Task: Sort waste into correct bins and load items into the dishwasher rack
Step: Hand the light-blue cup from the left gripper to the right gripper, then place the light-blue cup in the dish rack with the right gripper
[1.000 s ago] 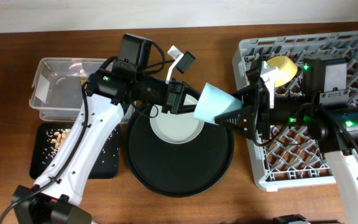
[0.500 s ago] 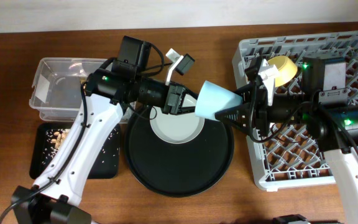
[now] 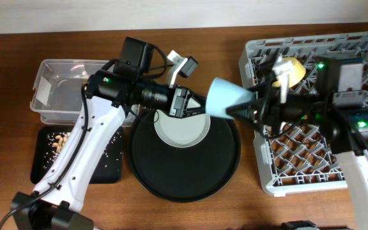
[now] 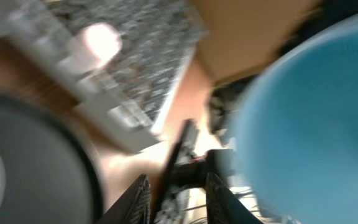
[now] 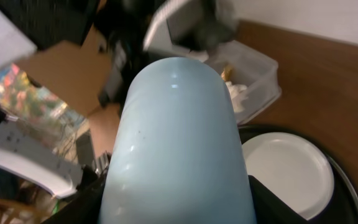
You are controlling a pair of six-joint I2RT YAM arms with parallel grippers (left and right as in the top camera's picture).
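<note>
Carrying the pale blue plastic cup [image 3: 221,97] toward the large square grey plastic dishwasher rack [image 3: 280,180], by the look of it. Clamping it sideways in the right gripper [image 3: 245,110], above the gap between rack and round black tray [image 3: 171,184]. Hovering the left gripper [image 3: 187,102], fingers parted and empty, beside the cup's mouth, over the pale round plate [image 3: 181,131]. Next, likely swinging over the pegs and tipping mouth-down, avoiding the small yellow bowl [image 3: 294,67] lodged there.

Three cameras, one meeting point.
My overhead looks straight down on the whole brown wooden table [image 3: 18,51]. Left wrist, blurred, faces right, close against the mouth of the pale blue plastic cup [image 4: 316,112]. Right wrist looks left along its side to the round white plate [image 5: 288,165].
</note>
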